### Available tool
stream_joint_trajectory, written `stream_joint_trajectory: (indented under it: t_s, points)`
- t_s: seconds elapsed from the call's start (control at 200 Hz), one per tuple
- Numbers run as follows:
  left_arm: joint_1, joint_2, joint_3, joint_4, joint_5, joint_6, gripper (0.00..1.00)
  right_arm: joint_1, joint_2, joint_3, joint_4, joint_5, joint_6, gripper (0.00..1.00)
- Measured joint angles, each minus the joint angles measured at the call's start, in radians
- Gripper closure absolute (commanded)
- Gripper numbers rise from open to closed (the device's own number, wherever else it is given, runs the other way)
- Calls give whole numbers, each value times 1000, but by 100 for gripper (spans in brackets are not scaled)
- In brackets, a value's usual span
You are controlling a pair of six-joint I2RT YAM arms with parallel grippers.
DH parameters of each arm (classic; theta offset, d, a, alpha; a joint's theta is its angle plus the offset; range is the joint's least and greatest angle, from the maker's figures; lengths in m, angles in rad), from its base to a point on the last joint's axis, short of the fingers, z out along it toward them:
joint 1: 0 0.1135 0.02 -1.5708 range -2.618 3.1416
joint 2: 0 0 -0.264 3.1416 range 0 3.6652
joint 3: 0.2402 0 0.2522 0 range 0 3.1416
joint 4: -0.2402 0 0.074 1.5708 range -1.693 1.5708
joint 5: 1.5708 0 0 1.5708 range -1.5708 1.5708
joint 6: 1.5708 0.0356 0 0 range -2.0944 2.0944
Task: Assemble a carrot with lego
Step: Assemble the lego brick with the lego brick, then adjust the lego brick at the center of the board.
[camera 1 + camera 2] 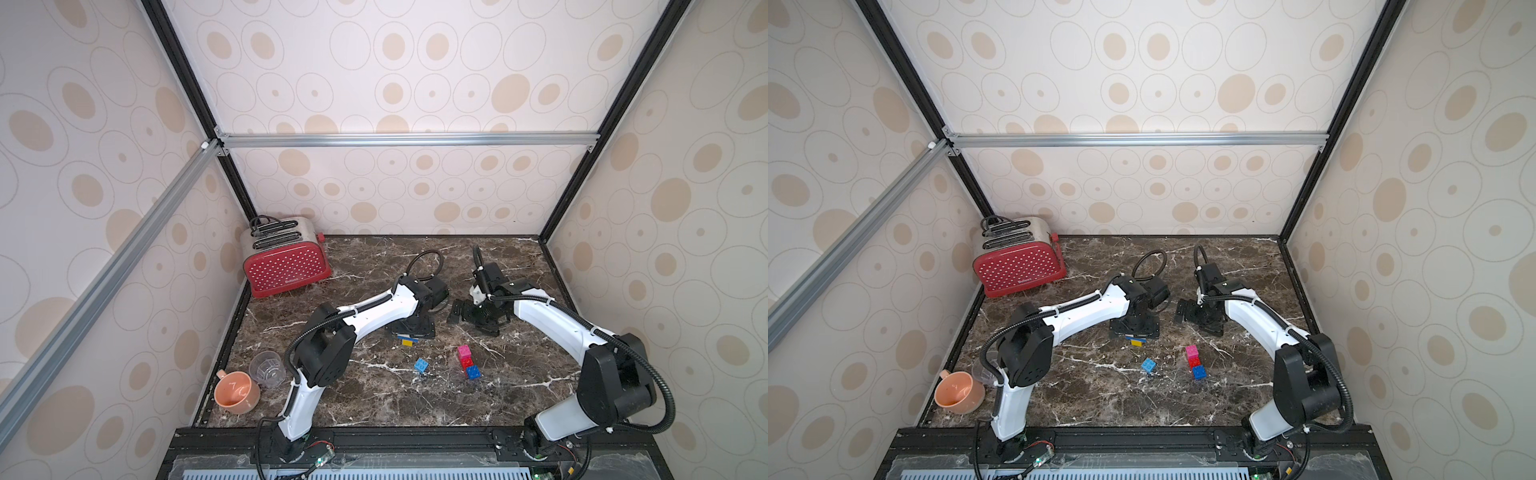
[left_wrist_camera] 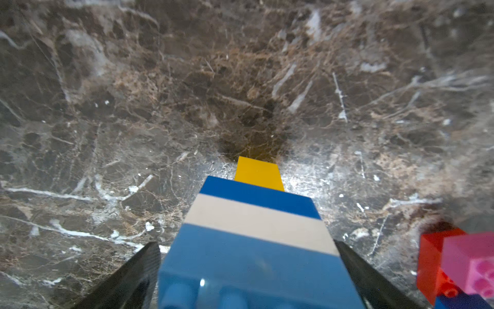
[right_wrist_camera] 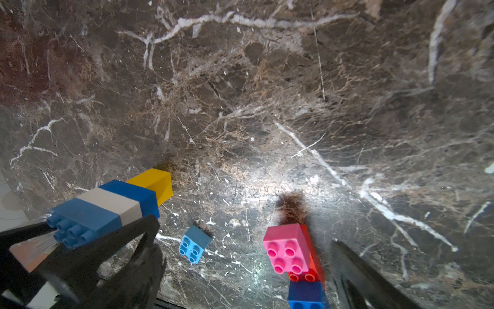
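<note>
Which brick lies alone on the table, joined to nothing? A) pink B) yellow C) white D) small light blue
D: the small light blue brick lies clear of everything, while the pink brick sits on the red bar and yellow and white belong to the striped stack.

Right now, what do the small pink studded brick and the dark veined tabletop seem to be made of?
Pink studded brick: likely moulded plastic, glossy, smooth round studs. Dark veined tabletop: looks like polished marble or a print; white veins, bright glare.
</note>
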Motion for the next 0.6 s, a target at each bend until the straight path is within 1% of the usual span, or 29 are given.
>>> stream_joint_trajectory:
  t_s: [0.17,0.27,0.396,0.601]
  points:
    - [-10,-83,-5,15,-7,9,1,16,-36,-23,-1,17,-7,0]
    - [-18,-153,-42,32,-14,14,1,66,-64,-50,-3,34,-11,1]
    - [-24,-268,-132,53,-29,24,1,176,-90,-86,-1,63,-11,2]
    - [-15,-432,-269,80,-71,40,1,414,-65,-92,28,90,-26,8]
